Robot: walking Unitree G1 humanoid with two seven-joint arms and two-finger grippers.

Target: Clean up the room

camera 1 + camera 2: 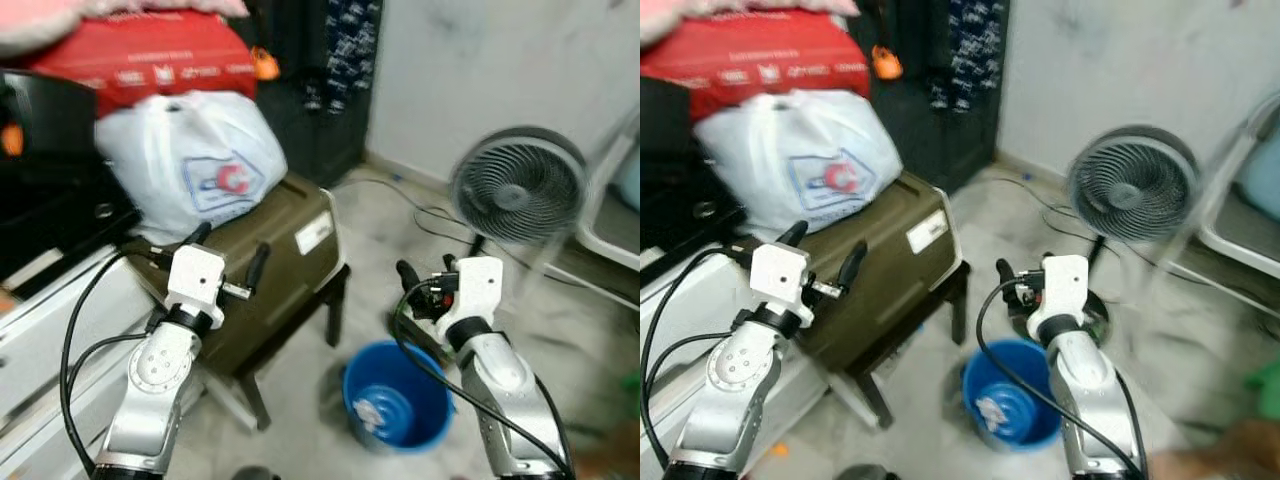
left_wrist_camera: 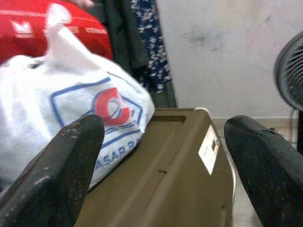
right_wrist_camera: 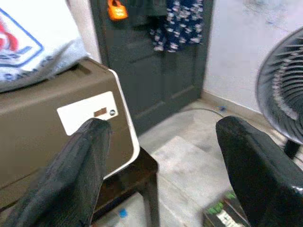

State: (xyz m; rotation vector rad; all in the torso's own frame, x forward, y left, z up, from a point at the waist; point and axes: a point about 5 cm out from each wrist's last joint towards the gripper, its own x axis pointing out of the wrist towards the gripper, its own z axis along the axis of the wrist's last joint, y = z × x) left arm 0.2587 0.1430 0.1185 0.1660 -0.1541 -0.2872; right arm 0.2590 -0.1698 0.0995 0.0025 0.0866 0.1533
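Round blue bucket [image 1: 395, 405], boxy olive case [image 1: 275, 265], crinkly white bag [image 1: 195, 160]

Blue bucket [image 1: 396, 402] on grey floor [image 1: 570, 330]

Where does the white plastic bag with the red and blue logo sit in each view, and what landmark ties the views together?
Left eye view: white plastic bag, upper left, on the olive box.
Right eye view: upper left, on the same box.
Left wrist view: left half, behind one gripper finger.
Right wrist view: top left corner, with part of the logo.
Shared landmark: the white label on the box.
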